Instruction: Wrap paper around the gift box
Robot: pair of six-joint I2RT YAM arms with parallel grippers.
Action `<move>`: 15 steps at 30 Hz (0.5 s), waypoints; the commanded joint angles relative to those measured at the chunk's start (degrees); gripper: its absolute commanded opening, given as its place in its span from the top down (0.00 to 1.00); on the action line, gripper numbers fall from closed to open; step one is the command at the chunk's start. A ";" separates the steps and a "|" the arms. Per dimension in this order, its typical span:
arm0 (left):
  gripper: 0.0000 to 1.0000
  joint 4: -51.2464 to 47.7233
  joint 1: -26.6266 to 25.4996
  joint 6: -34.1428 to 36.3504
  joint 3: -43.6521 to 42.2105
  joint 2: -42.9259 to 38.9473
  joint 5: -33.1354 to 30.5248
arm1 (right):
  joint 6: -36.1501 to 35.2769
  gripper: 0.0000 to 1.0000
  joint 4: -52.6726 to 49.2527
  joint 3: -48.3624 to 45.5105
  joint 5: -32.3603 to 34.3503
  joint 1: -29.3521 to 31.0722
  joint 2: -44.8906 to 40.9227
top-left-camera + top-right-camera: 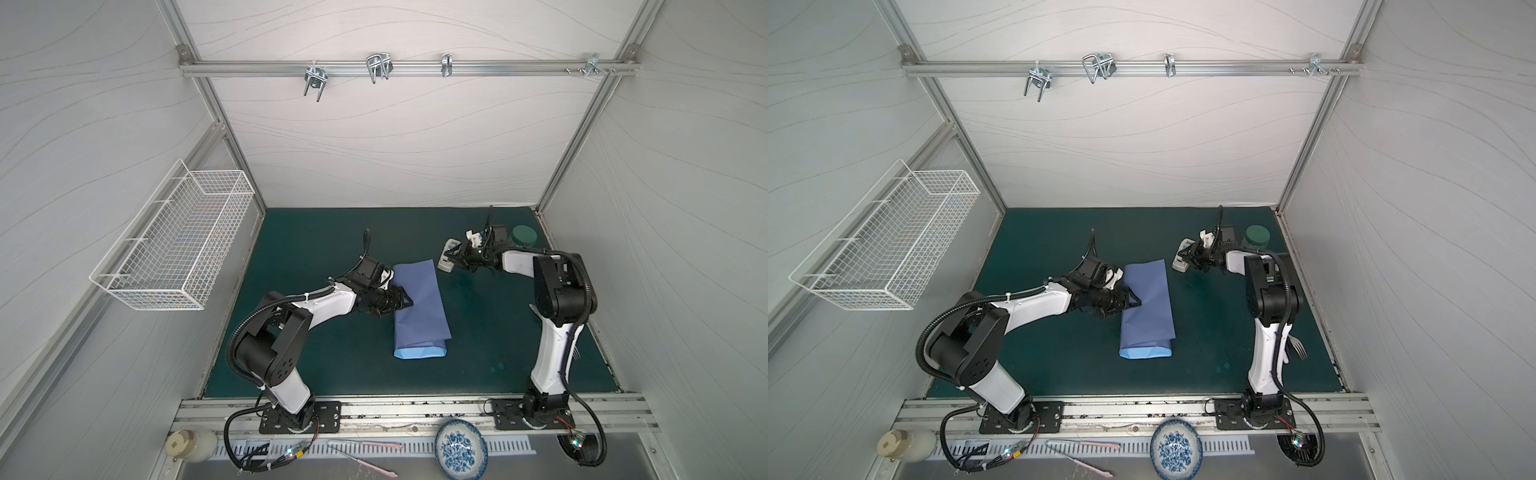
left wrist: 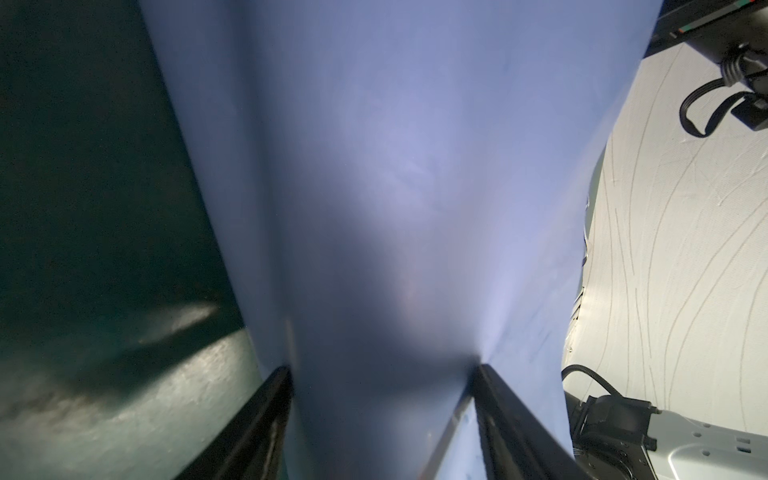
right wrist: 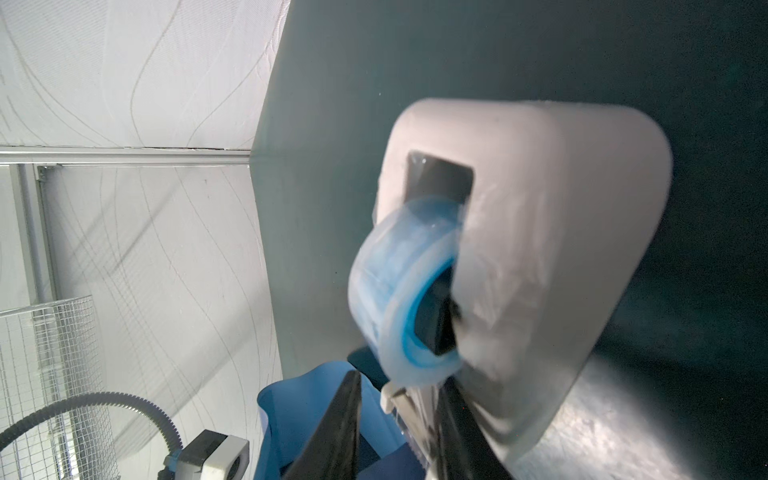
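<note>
While the paper (image 1: 420,305) lies folded over the gift box mid-desk (image 1: 316,357), box itself hidden, the left end effector (image 1: 405,300) straddles the bundle's edge, fingers spread. The right end effector (image 1: 456,261) reaches the white tape dispenser (image 1: 448,254); its grip is unclear.

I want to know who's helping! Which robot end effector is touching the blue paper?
The left end effector: its fingers rest against the paper folded over the parcel. The right end effector is off at the white tape dispenser.
</note>
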 commanded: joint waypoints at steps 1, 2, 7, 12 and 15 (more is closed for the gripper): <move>0.31 -6.16 -0.28 0.93 -2.38 1.87 -5.02 | 0.90 0.67 -2.02 -2.06 1.78 -0.47 -0.71; 0.31 -6.14 -0.25 0.90 -2.40 1.84 -5.08 | 0.86 0.67 -1.81 -2.44 2.25 -0.47 -1.00; 0.31 -6.06 -0.28 0.89 -2.50 1.72 -5.13 | 1.21 0.68 -1.24 -2.31 2.25 -0.51 -0.52; 0.31 -6.01 -0.26 0.84 -2.51 1.69 -5.09 | 2.21 0.68 0.22 -2.45 1.65 -0.47 -0.01; 0.31 -6.05 -0.26 0.91 -2.41 1.77 -5.09 | 2.55 0.69 1.02 -2.52 1.39 -0.50 0.49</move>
